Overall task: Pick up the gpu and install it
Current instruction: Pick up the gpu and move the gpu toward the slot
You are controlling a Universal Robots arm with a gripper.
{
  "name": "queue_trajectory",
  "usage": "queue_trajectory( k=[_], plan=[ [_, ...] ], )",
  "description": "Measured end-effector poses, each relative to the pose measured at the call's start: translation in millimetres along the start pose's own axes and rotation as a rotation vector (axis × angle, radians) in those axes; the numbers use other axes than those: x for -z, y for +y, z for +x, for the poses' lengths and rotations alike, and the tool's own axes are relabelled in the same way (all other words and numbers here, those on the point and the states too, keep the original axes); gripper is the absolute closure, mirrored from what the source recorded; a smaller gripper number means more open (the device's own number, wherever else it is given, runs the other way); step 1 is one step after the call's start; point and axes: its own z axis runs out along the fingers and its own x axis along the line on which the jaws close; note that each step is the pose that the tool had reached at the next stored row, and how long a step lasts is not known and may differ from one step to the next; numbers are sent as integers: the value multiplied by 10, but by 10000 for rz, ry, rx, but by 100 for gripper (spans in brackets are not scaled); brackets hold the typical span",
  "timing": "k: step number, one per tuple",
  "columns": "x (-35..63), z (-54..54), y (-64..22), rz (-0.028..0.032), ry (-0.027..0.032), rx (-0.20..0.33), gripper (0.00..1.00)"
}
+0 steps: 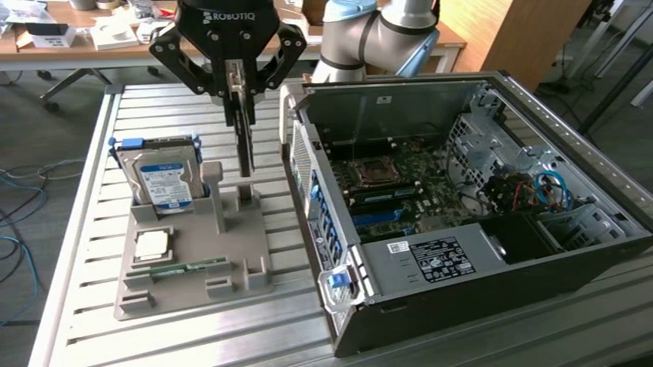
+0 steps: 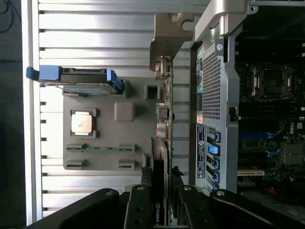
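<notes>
Black gripper [image 2: 160,185], jaws pinching the gpu [image 2: 159,155], a thin black card with silver end bracket, held edge-on over the grey plastic parts holder [image 1: 240,252]. Grasp achieved; clearance from its slot cannot be told. Installation in the open black computer case [image 1: 408,321] outstanding.

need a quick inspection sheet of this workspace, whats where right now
surface: slatted metal table carrying a grey parts holder and an open computer case
job's things: gpu upright, edge-on, over the holder; cannot tell if it is clear of its slot
clutter: hard drive standing in the holder; processor chip and memory stick lying in it
grippers: gripper above the holder, jaws closed on the gpu
cables: blue and red wires inside the case; loose cables on the floor
surroundings: wooden desk with boxes behind the table
</notes>
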Motion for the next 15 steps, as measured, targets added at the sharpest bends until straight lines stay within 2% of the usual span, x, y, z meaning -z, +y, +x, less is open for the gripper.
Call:
queue_trajectory(
  k=[8,15],
  plan=[
    [0,-39,1,1,1,1,74],
    [-4,-218,5,-3,1,0,74]
  ],
)
